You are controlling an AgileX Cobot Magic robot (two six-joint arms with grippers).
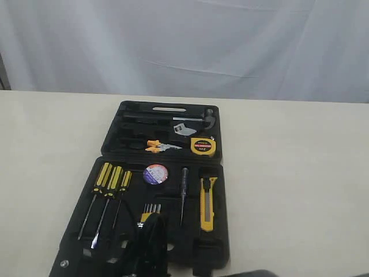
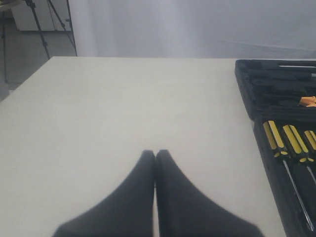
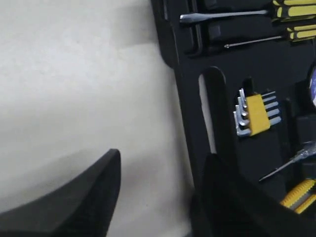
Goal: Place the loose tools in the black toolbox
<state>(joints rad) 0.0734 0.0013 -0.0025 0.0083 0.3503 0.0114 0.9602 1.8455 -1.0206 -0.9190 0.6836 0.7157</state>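
Everything looks seated in the black toolbox (image 1: 110,133). We'd lift the spread-apart right tool (image 3: 163,170) straight clear. The left tool (image 2: 155,154) is pressed together.

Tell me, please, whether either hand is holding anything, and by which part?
Nothing is held. The left hand is shut, empty, above the beige table; the right hand is open at the edge of the large black moulded-plastic toolbox.

You see the toolbox (image 1: 112,138) open: pliers (image 1: 155,146) and tape measure (image 1: 203,146) in its far half, tape roll (image 1: 155,173), knife (image 1: 207,203) and 3 screwdrivers (image 1: 112,179) near.
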